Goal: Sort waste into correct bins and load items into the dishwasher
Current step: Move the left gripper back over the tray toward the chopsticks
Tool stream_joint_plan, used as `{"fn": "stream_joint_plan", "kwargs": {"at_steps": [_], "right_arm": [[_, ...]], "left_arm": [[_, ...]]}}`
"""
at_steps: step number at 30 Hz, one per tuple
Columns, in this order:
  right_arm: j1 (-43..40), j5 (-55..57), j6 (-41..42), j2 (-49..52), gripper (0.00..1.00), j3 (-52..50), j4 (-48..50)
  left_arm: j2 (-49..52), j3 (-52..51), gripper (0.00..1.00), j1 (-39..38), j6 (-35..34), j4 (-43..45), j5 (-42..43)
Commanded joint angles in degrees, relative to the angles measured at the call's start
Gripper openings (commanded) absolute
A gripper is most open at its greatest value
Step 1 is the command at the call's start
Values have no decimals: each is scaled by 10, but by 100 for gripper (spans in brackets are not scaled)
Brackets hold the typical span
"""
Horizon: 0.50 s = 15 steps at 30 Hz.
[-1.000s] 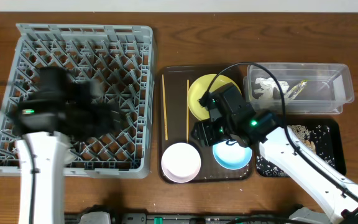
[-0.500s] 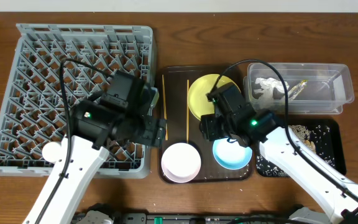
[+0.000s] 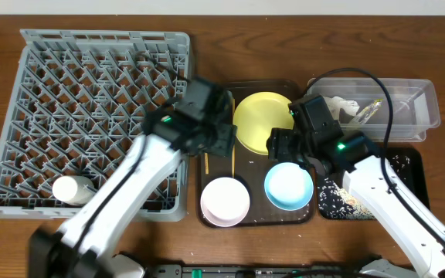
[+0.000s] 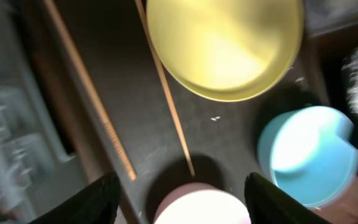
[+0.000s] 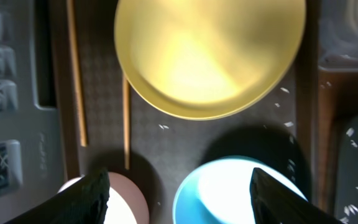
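Wooden bench [image 3: 246, 46], brown tray [image 3: 219, 168] at centre: yellow plate [image 3: 261, 120], blue bowl [image 3: 288, 187], white bowl [image 3: 224, 202]. Above the tray, left jaws and right jaws both released, empty.

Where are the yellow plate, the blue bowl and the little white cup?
yellow plate [image 3: 263, 122], overhead view, its centre.
blue bowl [image 3: 289, 187], overhead view, its inner floor.
white cup [image 3: 71, 189], overhead view, its side.

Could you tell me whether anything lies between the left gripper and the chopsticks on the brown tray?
Nothing visible does. The left gripper hangs open directly above the chopsticks, which lie bare on the brown tray; only the yellow plate's rim crowds one stick's far end.
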Motion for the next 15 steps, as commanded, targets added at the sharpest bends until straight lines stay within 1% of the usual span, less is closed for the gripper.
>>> {"fn": "stream_joint_plan", "kwargs": {"at_steps": [1,5,9,11,15], "right_arm": [[-5,6,7,-6,72,3,-13],[-5,23,26,-6,74,3,-26],[-5,23,30,-6,79,3,-26],[-5,23,30,-6,79,3,-26],[-5,23,30,-6,80,3,-26]], "left_arm": [[67,-10,61,-3,-7,18,-7],[131,-10,57,-3,-7,40,-8],[179,-10,47,-3,-11,63,-8],[196,-10,44,-4,-21,68,-8],[224,-10,44,-4,-31,80,-8]]}}
